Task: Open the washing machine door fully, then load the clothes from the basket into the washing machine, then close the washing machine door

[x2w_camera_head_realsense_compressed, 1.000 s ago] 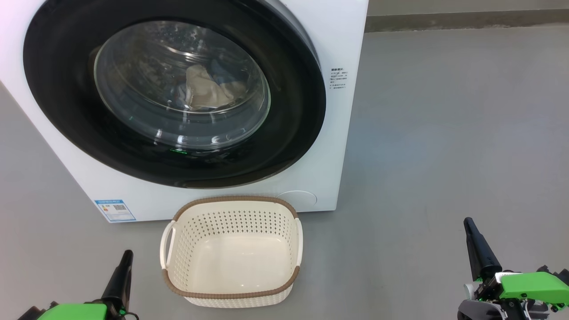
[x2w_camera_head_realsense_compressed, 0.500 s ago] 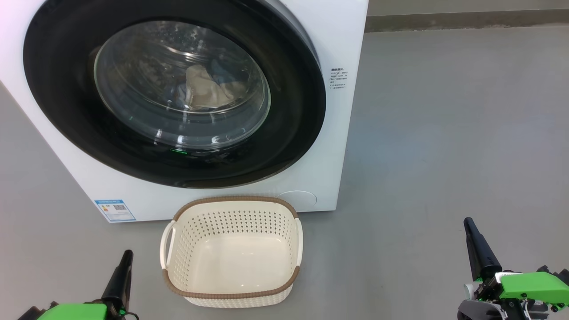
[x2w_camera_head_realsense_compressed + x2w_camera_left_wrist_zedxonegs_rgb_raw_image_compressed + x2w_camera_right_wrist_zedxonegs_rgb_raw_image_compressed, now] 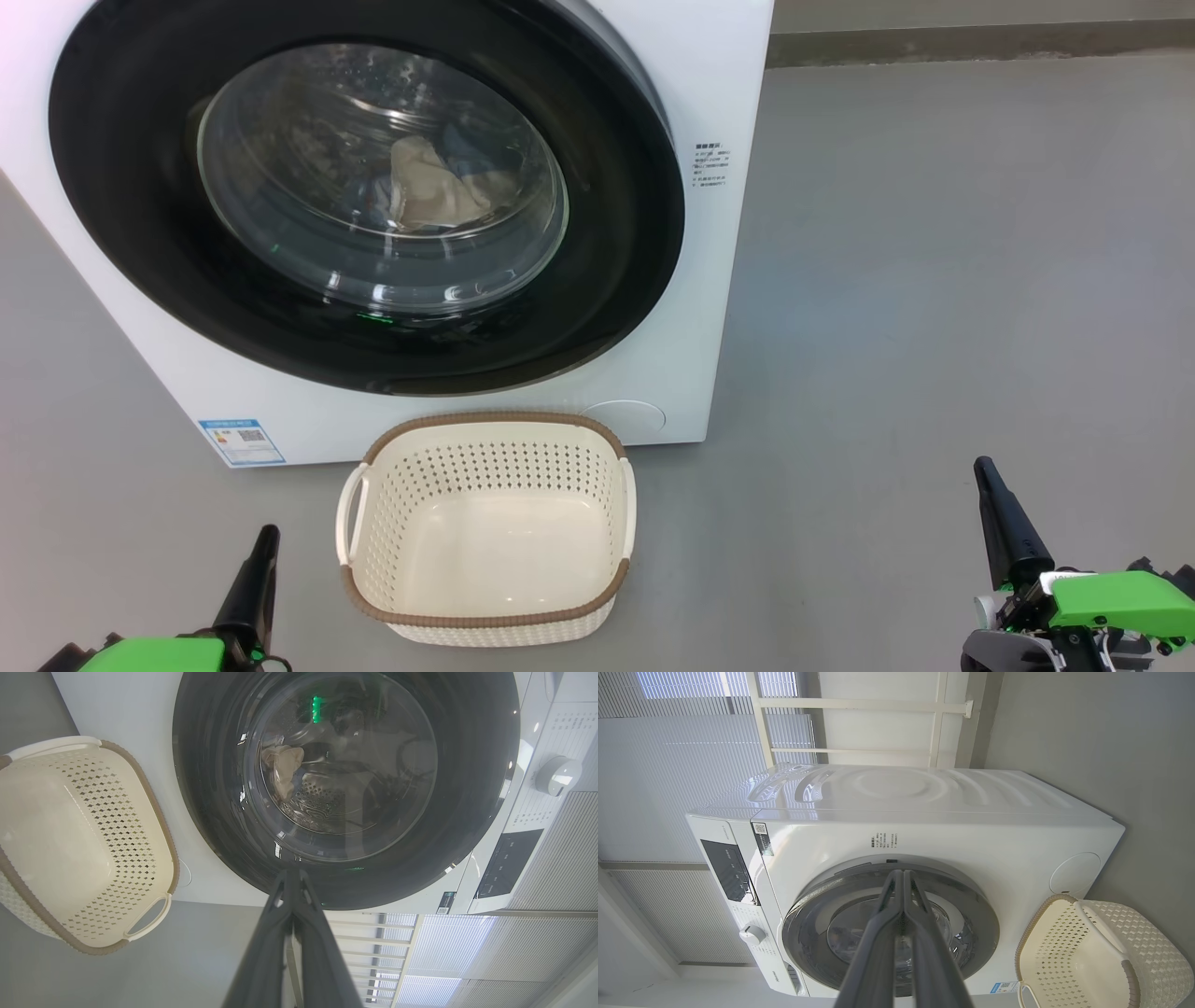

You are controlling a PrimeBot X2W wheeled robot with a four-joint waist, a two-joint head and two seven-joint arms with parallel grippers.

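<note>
Grey floor (image 3: 934,280) runs out to the right and far side, with pale blinds (image 3: 691,742) behind; washer (image 3: 719,280) stands at far left, white and boxy, a blue label (image 3: 241,441) low on its front at the left and a round flap (image 3: 624,417) low at the right; door (image 3: 616,233) lies flat against the washer's front, its black ring nearly as wide as the body, the glass bowl bulging at its centre; clothes (image 3: 434,191) sit inside the drum behind the glass, a cream piece plainest with some blue beside it; basket (image 3: 485,434) rests on the floor just in front of the washer, below the door, its bare cream bottom showing; left gripper (image 3: 269,532) hangs low at near left, apart from the basket, its fingers pressed together at the tips in the left wrist view and holding nothing; right gripper (image 3: 982,464) hangs at near right, well apart from the basket and the washer, fingers likewise pressed together in the right wrist view; a dial (image 3: 558,774) and a dark panel (image 3: 726,870) sit on the washer's top band.
</note>
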